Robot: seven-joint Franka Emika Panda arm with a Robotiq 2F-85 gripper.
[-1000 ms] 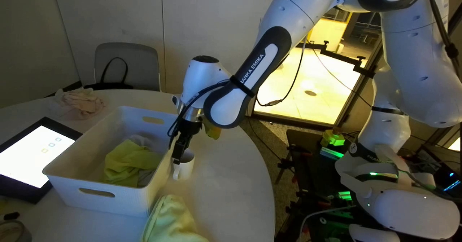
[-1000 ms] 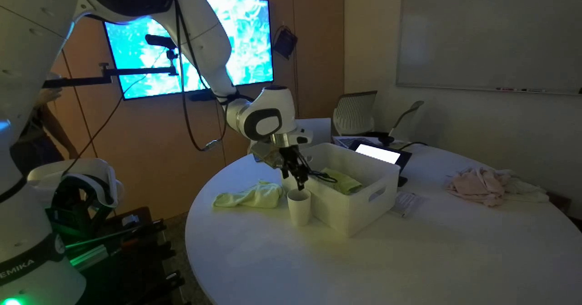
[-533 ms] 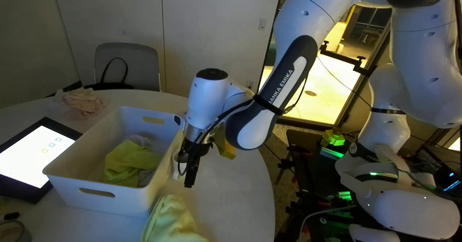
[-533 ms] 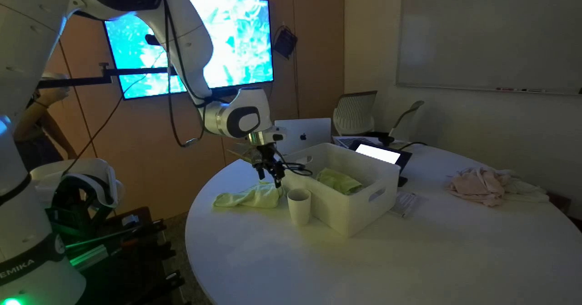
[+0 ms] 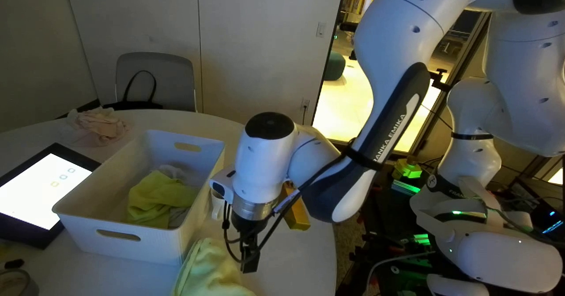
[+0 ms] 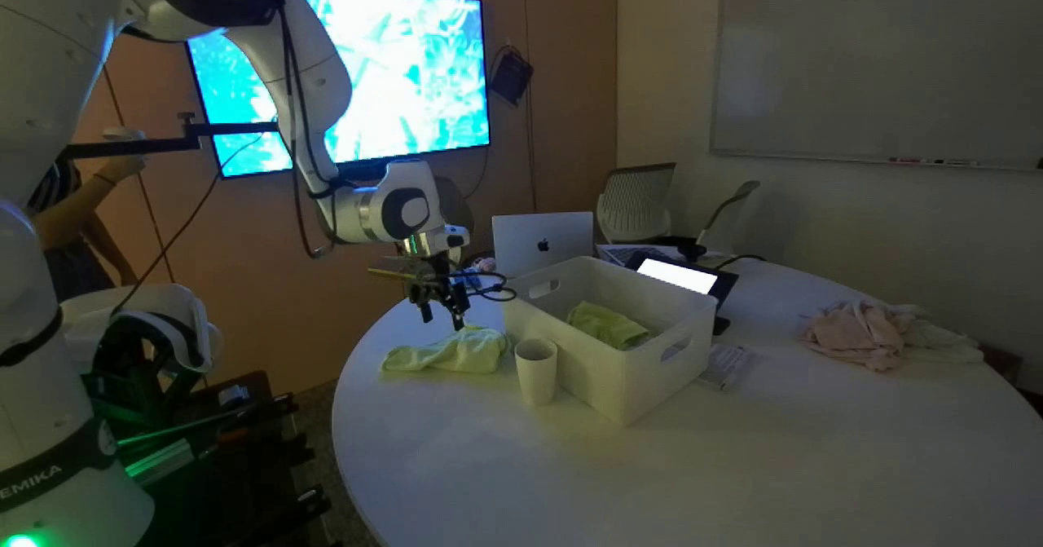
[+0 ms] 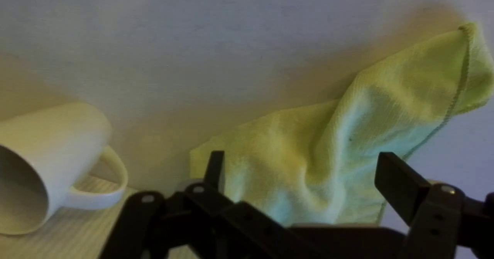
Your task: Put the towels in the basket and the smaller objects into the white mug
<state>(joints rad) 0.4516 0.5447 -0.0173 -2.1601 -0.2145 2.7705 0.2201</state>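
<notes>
Basket (image 5: 143,249): yellow towel (image 5: 156,199) and pale cloth (image 5: 178,218) inside | mug (image 6: 536,380): upright, just beside basket, interior shadowed | loose towel (image 6: 444,354): on surface (image 6: 693,482), left of mug in an exterior view | gripper (image 7: 301,160): jaws apart, near loose towel

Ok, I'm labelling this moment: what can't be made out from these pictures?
Inside bottom of the white cylindrical mug: shadowed, and partly cut by the wrist view's left edge.
Floor of the white rectangular plastic basket: partly covered by the yellow-green cloth towel in an exterior view.
Grey round-rimmed object: cut off by the bottom left corner of an exterior view.
Icons on the black-framed tablet: too small in an exterior view.
</notes>
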